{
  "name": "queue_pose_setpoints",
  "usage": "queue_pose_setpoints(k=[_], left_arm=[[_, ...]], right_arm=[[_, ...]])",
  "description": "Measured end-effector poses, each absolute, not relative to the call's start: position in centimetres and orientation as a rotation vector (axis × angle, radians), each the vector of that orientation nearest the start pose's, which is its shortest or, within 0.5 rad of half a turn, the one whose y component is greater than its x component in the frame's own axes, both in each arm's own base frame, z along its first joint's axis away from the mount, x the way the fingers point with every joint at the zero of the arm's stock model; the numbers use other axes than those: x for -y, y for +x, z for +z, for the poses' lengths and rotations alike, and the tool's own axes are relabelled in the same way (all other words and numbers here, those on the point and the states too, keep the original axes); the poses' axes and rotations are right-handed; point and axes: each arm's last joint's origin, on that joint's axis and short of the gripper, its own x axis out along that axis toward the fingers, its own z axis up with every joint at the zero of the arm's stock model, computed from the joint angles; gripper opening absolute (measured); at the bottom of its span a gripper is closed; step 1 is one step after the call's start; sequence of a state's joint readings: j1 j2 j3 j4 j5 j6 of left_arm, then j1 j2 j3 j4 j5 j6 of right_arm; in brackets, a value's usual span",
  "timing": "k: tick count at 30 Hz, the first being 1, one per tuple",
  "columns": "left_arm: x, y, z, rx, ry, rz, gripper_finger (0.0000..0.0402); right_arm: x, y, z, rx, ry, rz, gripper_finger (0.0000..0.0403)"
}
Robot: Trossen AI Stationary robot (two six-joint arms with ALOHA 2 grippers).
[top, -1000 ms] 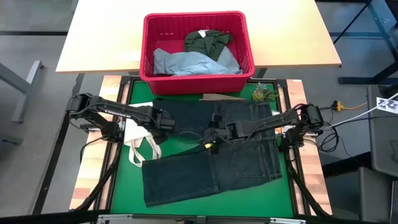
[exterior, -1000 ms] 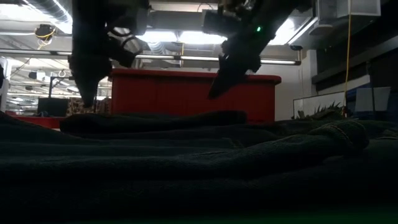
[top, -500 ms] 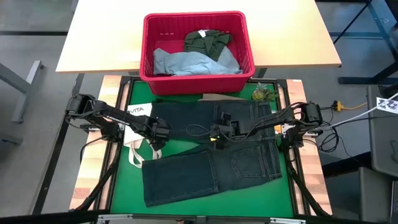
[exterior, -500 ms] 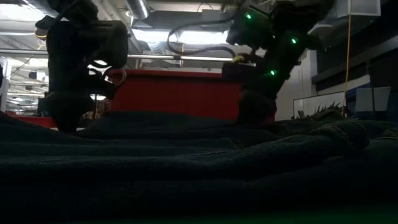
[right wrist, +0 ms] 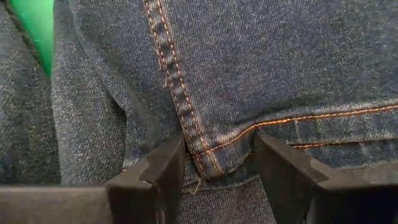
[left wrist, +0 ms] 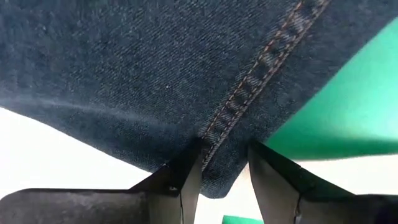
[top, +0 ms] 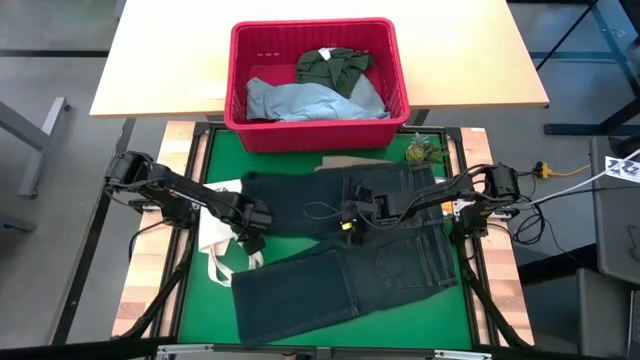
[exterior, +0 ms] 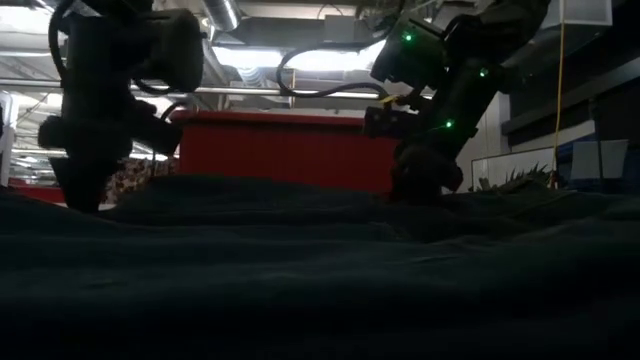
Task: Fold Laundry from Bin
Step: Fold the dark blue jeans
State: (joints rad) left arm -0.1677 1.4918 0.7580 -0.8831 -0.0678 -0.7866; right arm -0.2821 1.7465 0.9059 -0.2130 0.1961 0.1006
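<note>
We are clamping the dark navy jeans (top: pixel 340 255) on the green mat (top: pixel 205 305) with the left gripper (top: pixel 250 240) and right gripper (top: pixel 347 222), mid-fold. Beyond, 2 garments are waiting in the bin (top: pixel 316 132).

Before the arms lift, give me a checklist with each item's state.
1. Left gripper on the jeans: ok. The left wrist view shows a seamed edge between its fingers.
2. Right gripper on the jeans: ok. The right wrist view shows a stitched seam corner between its fingers.
3. Jaws fully clamped on the cloth: cannot tell for either.
4. Tote bag clear of the lift: not ok. It lies under the jeans' edge beside the left gripper and could come up too.
5. Bin out of the way: ok. It sits on the far table, apart from both arms.
</note>
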Motion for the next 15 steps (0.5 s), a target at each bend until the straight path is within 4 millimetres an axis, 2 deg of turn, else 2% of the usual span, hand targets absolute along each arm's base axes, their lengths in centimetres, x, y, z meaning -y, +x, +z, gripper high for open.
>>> queue_pose_setpoints(k=[4,8,12,15], left_arm=[[3.9,22.4,17.6,-1.547,-0.387,0.511,0.0125],[3.9,22.9,20.6,-1.536,-0.315,0.497,0.0125],[3.4,23.0,23.1,-1.461,-0.239,0.568,0.0125],[2.3,22.6,24.3,-1.379,-0.184,0.665,0.0125]], right_arm=[[9.4,30.8,14.9,-1.047,0.141,-0.47,0.0192],[9.6,31.4,17.4,-1.0,0.126,-0.474,0.0192],[9.8,31.9,18.9,-0.949,0.122,-0.476,0.0192],[9.9,32.5,19.5,-0.882,0.122,-0.475,0.0192]])
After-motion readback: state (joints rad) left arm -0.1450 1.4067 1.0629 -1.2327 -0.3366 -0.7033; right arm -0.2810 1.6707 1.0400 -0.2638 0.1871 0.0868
